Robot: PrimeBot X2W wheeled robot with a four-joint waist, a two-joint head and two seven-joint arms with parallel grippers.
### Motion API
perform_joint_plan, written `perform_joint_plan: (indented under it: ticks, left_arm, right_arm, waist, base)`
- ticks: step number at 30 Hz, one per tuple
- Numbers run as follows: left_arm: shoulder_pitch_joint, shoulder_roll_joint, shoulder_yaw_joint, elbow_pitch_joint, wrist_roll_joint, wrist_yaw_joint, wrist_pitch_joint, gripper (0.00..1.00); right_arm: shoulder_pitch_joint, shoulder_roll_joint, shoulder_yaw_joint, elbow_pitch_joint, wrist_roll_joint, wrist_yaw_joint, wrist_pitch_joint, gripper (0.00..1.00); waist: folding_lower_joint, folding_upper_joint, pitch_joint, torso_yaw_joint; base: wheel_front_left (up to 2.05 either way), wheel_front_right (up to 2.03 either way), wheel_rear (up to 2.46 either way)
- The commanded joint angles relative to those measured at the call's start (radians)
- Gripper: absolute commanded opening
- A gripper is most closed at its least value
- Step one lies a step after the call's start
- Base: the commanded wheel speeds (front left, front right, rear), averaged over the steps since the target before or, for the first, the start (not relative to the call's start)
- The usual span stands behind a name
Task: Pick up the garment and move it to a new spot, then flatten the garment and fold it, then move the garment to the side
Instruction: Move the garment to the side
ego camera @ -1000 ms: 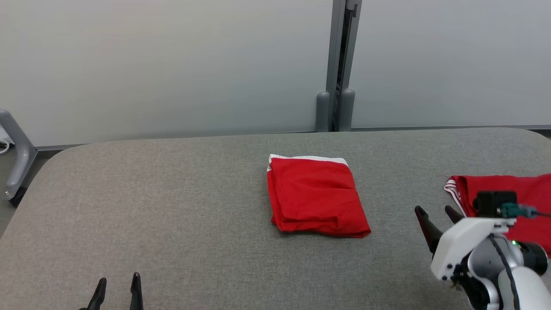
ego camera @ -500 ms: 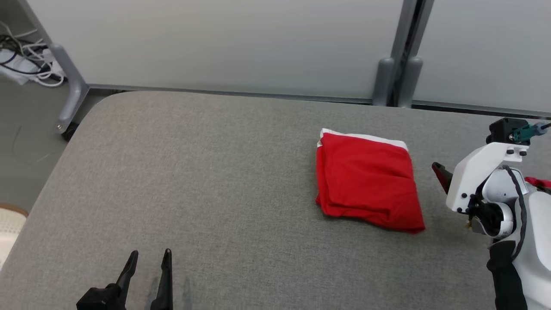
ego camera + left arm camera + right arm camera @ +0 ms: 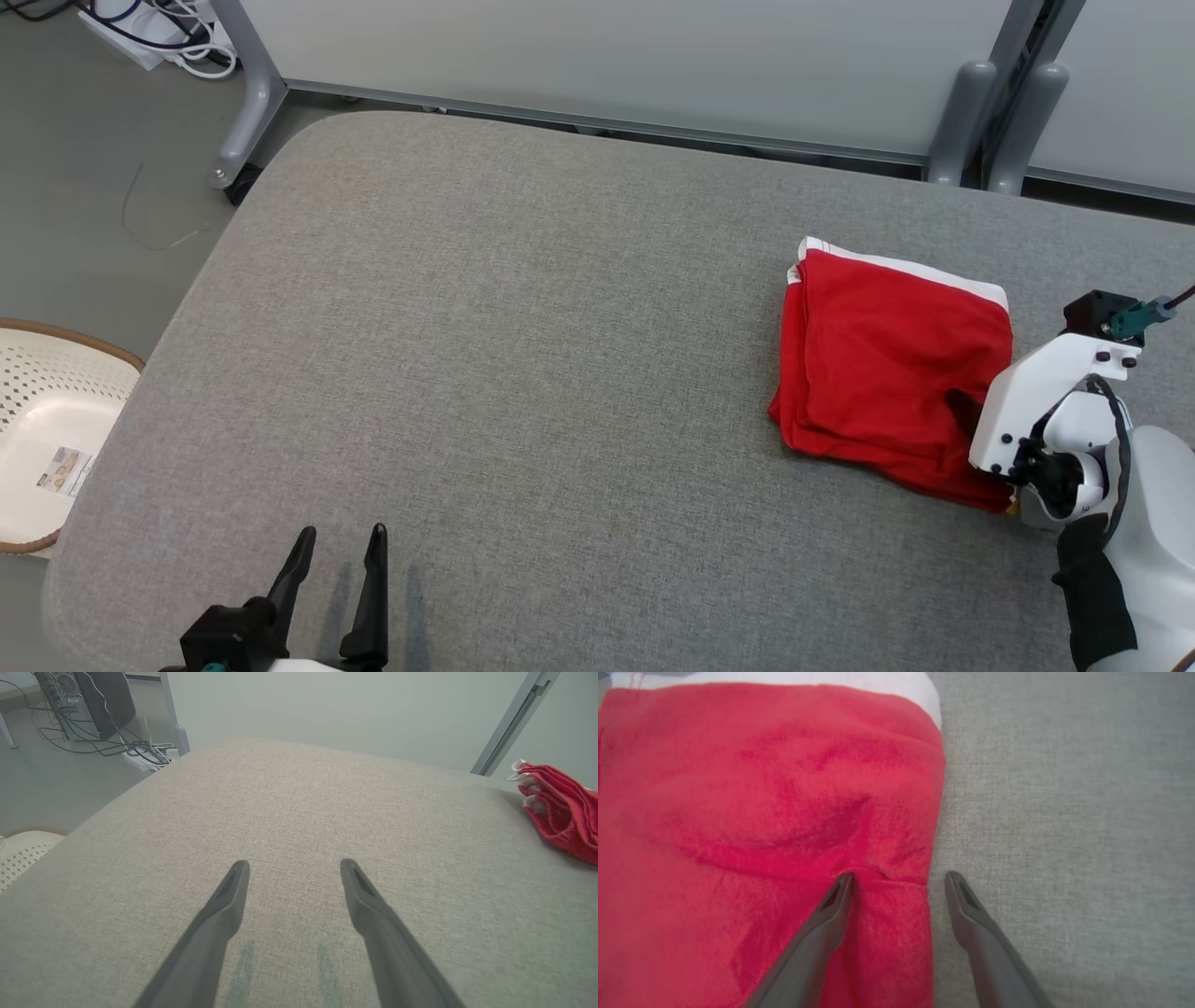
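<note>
Head view: grey cloth-covered worktop [image 3: 560, 327] with rounded corners, folded red garment [image 3: 887, 364] with a white band along its far edge, left gripper [image 3: 342, 532] with fingers apart over the bare near-left part; grey floor, white basket [image 3: 47, 439] at left, cables [image 3: 177, 37] at far left, pale panels [image 3: 607, 47] behind. Left wrist view: fingers parted above bare worktop, garment towards the right edge. Right wrist view: right gripper [image 3: 899, 877] spread and holding nothing, one finger over the garment's side edge, the other over bare worktop.

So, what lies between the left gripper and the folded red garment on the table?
Bare grey tabletop lies between left gripper and garment, in the head view.
</note>
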Motion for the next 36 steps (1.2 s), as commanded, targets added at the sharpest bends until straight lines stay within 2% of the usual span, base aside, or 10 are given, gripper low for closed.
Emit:
perform_joint_plan:
  ticks: [1,2,3,4,5,10,15,21,26,36]
  left_arm:
    - [-0.025,0.004,0.004,0.002,-0.006,-0.005,-0.004,1.0]
    - [-0.027,0.005,0.005,0.004,-0.006,-0.003,-0.005,1.0]
    - [-0.027,0.004,0.007,0.006,-0.008,-0.003,-0.006,1.0]
    - [-0.026,0.005,0.008,0.007,-0.008,-0.004,-0.007,1.0]
    - [-0.028,0.006,0.01,0.009,-0.008,-0.005,-0.008,1.0]
    - [-0.034,0.005,0.019,0.015,-0.016,-0.01,-0.012,1.0]
    - [-0.015,0.007,0.033,0.02,-0.027,-0.009,-0.014,1.0]
    - [-0.003,0.003,0.037,0.014,-0.029,-0.011,-0.017,1.0]
    - [-0.017,-0.004,0.025,0.003,-0.023,-0.012,-0.016,1.0]
    - [-0.059,0.013,0.014,0.0,-0.025,-0.029,-0.004,1.0]
  right_arm:
    - [0.003,-0.001,-0.009,0.038,-0.01,0.001,-0.001,0.98]
    - [-0.003,-0.001,-0.015,0.056,-0.014,0.0,-0.008,0.5]
    - [-0.013,-0.001,-0.015,0.073,-0.014,0.0,-0.017,0.35]
    - [-0.022,-0.001,-0.01,0.087,-0.01,0.0,-0.029,0.07]
    - [-0.032,0.0,0.002,0.097,-0.01,0.0,-0.04,0.0]
    - [-0.069,-0.005,0.08,0.087,-0.022,0.0,-0.102,0.0]
    - [-0.035,-0.025,0.181,-0.036,-0.053,0.0,-0.099,0.0]
    - [0.049,-0.144,0.301,-0.28,-0.034,0.0,0.003,0.0]
    - [0.128,-0.257,0.344,-0.454,-0.026,0.0,0.089,0.0]
    - [0.154,-0.453,0.408,-0.514,-0.051,0.0,0.121,0.0]
  waist:
    - [0.0,0.0,0.002,-0.001]
    - [0.0,0.0,0.003,-0.004]
    - [0.0,0.0,0.003,-0.008]
    - [0.0,0.0,0.004,-0.013]
    - [0.0,0.0,0.004,-0.019]
    - [0.0,0.0,-0.017,-0.068]
    - [0.0,0.0,-0.063,-0.139]
    - [0.0,0.0,-0.094,-0.22]
    - [0.0,0.0,-0.084,-0.268]
    - [0.0,0.0,-0.046,-0.274]
  base:
    - [0.0,0.0,0.0]
    - [0.0,0.0,0.0]
    - [0.0,0.0,0.0]
    - [0.0,0.0,0.0]
    - [0.0,0.0,0.0]
    - [0.0,0.0,0.0]
    - [0.0,0.0,0.0]
    - [0.0,0.0,0.0]
    - [0.0,0.0,0.0]
    - [0.0,0.0,0.0]
